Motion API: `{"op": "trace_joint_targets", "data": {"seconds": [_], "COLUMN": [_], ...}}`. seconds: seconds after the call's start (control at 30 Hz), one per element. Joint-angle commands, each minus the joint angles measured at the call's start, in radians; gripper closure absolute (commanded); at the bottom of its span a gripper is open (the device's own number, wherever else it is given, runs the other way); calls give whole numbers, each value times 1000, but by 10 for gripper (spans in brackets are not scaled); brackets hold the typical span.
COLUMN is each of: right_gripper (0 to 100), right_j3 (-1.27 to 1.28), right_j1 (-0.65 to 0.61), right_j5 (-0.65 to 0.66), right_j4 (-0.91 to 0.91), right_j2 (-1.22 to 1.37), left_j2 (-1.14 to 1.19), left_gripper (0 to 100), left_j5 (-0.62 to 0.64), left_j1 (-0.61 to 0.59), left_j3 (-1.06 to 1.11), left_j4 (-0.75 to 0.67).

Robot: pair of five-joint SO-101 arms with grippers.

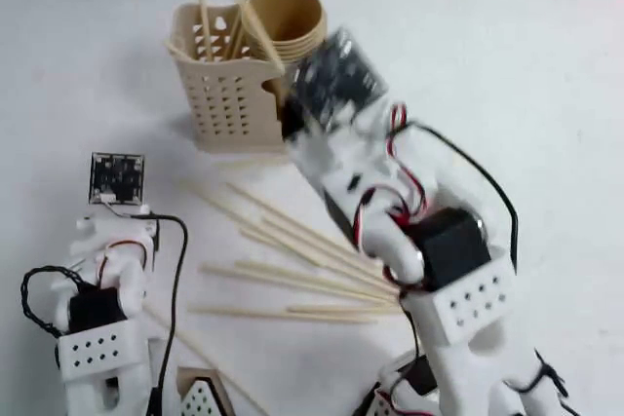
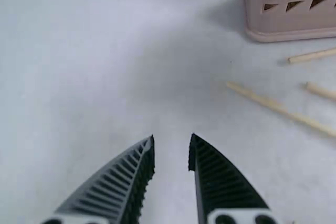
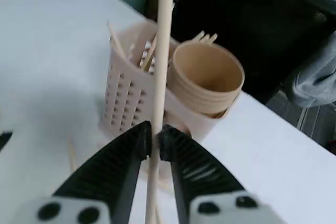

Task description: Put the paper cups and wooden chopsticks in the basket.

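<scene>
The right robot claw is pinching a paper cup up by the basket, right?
Not quite. The right gripper is pinching a wooden chopstick, not a paper cup, as the right wrist view shows. It is up by the basket, where the paper cups sit.

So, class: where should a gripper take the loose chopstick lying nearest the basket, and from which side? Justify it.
Near its end toward the left arm, straight down from above, jaws across it. The chopstick lies flat on the table, and the loose sticks fan apart there but bunch beneath the right arm, so a gripper probably fits only there.
</scene>
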Motion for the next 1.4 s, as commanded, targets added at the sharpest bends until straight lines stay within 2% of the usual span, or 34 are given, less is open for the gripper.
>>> {"op": "trace_joint_targets", "data": {"seconds": [0.0, 0.3, 0.53, 0.77, 0.97, 1.1, 1.37], "right_gripper": [981, 981, 981, 976, 820, 841, 865], "right_j3": [-178, -404, -407, -407, -413, -411, -405], "right_j1": [-12, -13, -13, -15, -25, -38, -39], "right_j5": [-94, -322, -328, -328, -328, -321, -97], "right_j4": [-122, -516, -805, -877, -742, -524, 33], "right_j2": [125, 438, 664, 826, 814, 688, 441], "left_j2": [-15, -15, -15, -15, -15, -15, -15], "left_gripper": [876, 876, 876, 876, 876, 876, 876], "left_j5": [-8, -9, -11, -11, -11, -11, -11], "left_j1": [-8, -8, -7, -7, -7, -7, -7], "left_j3": [-14, -12, -12, -12, -12, -12, -12], "left_j4": [-21, -21, -21, -21, -21, -21, -21]}}
